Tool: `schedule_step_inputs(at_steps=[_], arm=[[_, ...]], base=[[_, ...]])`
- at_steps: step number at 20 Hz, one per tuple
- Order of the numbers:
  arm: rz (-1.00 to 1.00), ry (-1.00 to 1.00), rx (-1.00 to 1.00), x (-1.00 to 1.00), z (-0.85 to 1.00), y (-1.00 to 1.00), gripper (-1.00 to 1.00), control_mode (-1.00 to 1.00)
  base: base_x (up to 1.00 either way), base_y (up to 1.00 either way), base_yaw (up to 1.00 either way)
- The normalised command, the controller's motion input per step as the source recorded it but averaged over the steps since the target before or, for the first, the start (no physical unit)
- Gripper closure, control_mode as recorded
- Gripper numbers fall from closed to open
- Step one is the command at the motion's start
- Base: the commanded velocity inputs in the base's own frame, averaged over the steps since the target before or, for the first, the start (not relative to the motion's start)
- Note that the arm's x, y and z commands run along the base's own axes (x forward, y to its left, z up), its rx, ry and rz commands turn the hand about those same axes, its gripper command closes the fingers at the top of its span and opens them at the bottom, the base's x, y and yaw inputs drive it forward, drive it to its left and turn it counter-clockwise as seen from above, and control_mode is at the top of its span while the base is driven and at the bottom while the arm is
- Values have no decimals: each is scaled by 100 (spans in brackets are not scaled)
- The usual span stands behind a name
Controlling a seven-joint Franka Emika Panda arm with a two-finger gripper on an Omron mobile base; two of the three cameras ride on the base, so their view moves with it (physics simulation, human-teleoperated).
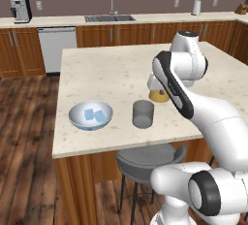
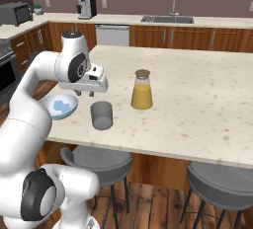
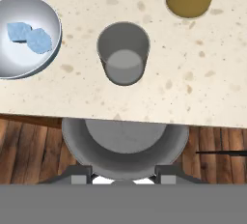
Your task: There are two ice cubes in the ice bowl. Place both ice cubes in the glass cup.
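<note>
Pale-blue ice cubes in whitish-blue ice bowl (grey-blue rim); smoky grey glass cup.

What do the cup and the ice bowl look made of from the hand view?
The glass cup looks like smoky grey translucent glass: its base shows through the wall. The ice bowl looks glossy, perhaps glazed ceramic or metal: its whitish-blue inside carries a soft sheen under the two ice cubes.

Both ice cubes lie in the ice bowl, left of the glass cup
</note>
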Motion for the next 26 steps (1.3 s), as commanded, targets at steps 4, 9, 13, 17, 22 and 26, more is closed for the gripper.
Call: schedule_step_inputs(at_steps=[4,9,13,17,22,26], arm=[[0,-3,0,-1,-2,1,-100,-100],[2,-7,-1,-17,0,26,-100,-100],[1,-2,0,-5,0,39,-100,-100],[0,0,4,0,0,41,-100,-100],[0,0,10,1,0,43,-100,-100],[0,1,25,4,-2,9,-100,-100]], base=[[0,0,0],[0,0,0],[0,0,0],[0,0,0],[0,0,0],[0,0,0]])
